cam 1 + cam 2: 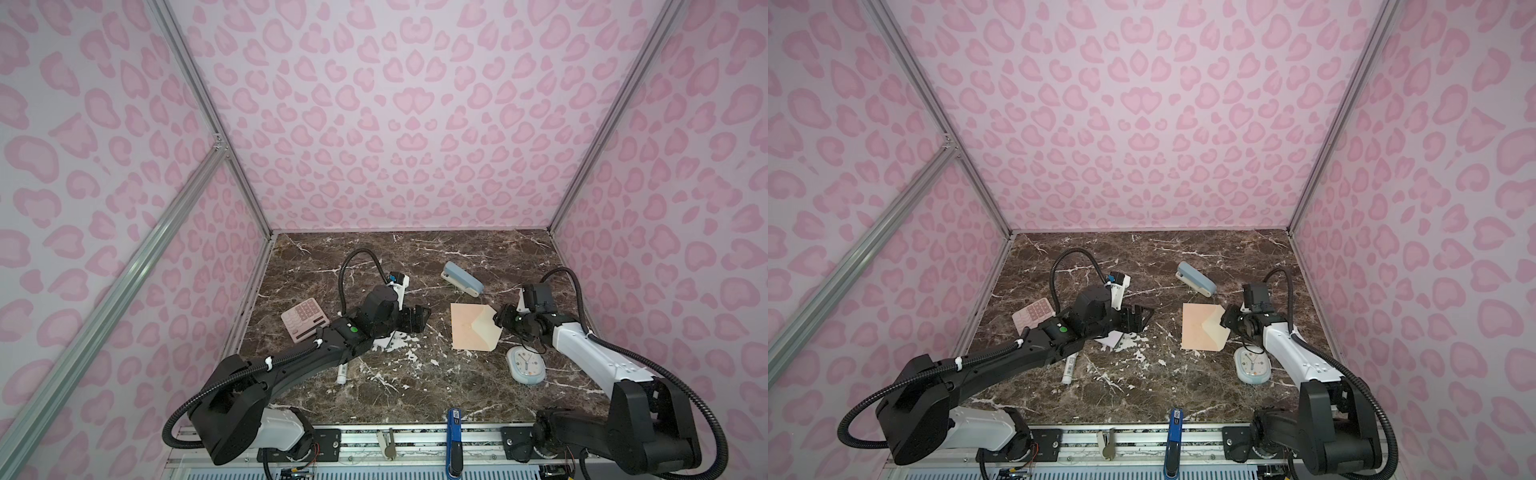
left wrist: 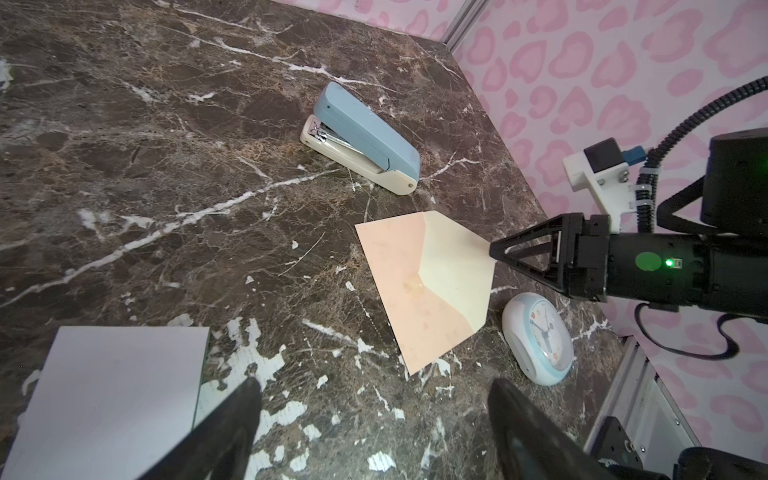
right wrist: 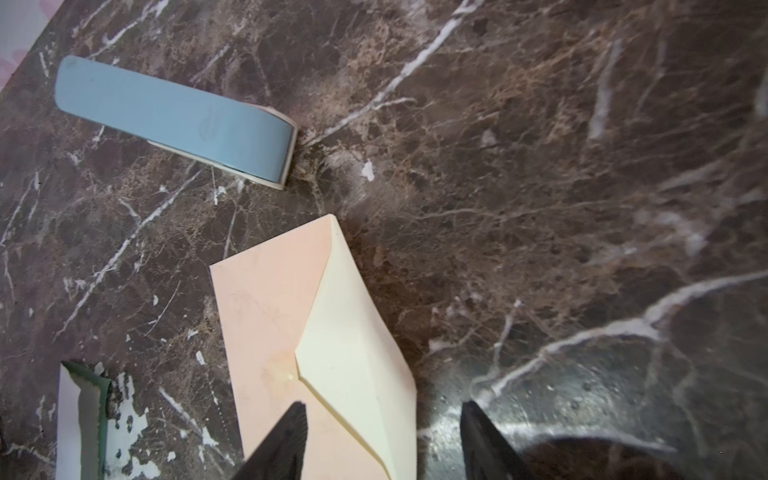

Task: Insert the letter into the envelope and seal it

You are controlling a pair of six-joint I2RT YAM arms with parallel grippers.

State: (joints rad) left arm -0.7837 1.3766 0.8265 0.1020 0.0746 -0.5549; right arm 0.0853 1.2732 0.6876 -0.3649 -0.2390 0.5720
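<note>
- One pink calculator (image 1: 302,321) is lying at the left of the table (image 1: 415,253); its key markings are showing too small to read.
- One left gripper (image 2: 372,399) is hovering over bare marble right of the calculator, its jaws standing wide apart with nothing between them.
- One letter (image 2: 112,395) is lying flat on the table, plain white face up, a thin green edge showing along one side. In both top views it is sitting mostly under the left wrist, behind the fingertips and outside the jaws.
- One white marker (image 1: 1068,369) is lying just nearer the front than the letter; its label is not readable.
- One blue stapler (image 1: 462,279) is lying toward the back, apart from the envelope, with no legible brand.
- One envelope (image 1: 467,328) is lying right of centre, well apart from the letter, its flap (image 1: 484,322) unfolded with the cream inside showing.
- One right gripper (image 1: 500,319) is sitting at the flap's tip, its fingers (image 3: 282,440) parted and straddling the flap, not pinching it.
- One pale blue clock (image 1: 525,365) is lying near the envelope's front right corner; its numerals are too small to read.
</note>
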